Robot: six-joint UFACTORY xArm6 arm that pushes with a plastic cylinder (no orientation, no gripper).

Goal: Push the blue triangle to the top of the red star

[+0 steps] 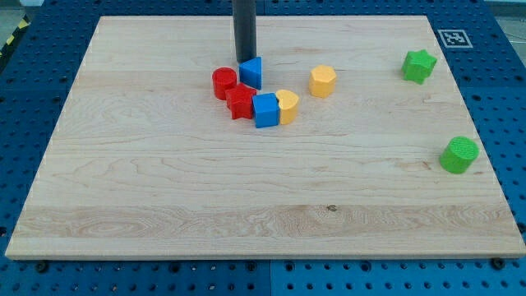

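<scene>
Just below my tip (245, 60), touching it, the blue triangle (251, 72) sits right above the red star (241, 101); my tool is a plain rod, pinching nothing.

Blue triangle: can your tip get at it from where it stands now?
Probably yes. My tip is already right at the blue triangle's upper-left edge, seemingly touching, with nothing between them. The red star sits just below the triangle, the red cylinder to its left.

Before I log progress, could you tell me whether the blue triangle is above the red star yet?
Yes: blue triangle sits just above red star, my tip behind it.
</scene>
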